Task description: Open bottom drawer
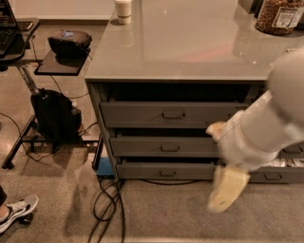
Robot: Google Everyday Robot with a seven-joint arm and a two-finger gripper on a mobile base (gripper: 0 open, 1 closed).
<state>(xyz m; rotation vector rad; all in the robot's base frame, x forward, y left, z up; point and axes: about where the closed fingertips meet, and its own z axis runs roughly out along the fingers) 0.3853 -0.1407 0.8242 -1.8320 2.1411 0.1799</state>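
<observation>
Bottom drawer (142, 170): dark grey metal, shallow narrow front, small rectangular loop handle at centre. Lowest of 3 in the left stack, just above the floor. A dark gap shows above its front; how far it stands out, can't tell.

Two taller dark grey metal drawer fronts (142, 114) above it, same loop handles, matte finish, dark gaps over each. To the rt, another low grey drawer (285, 174) with white packets showing.

Gripper (226, 188): cream-coloured, smooth, on a white rounded arm (266, 128) coming in from the rt edge. Hangs in front of the stack's rt end, beside the rt end of the bottom drawer front, well apart from its handle. Jaws: open, heavy motion blur.

Desk (190, 52): smooth glossy grey top, sharp square edge, reflections on it. On it, far left, a white paper cup (123, 9); far rt, a clear jar of brown pieces (279, 16) w/ white label, writing not legible.

Floor: grey polished speckled surface in front and to the left. Black cables (108, 201) trail from under the desk's left corner, near a blue object (105, 167). Black fabric backpack (54, 116) beside the desk, under a black side tray (59, 66). White sneaker (16, 212) at lower left.
</observation>
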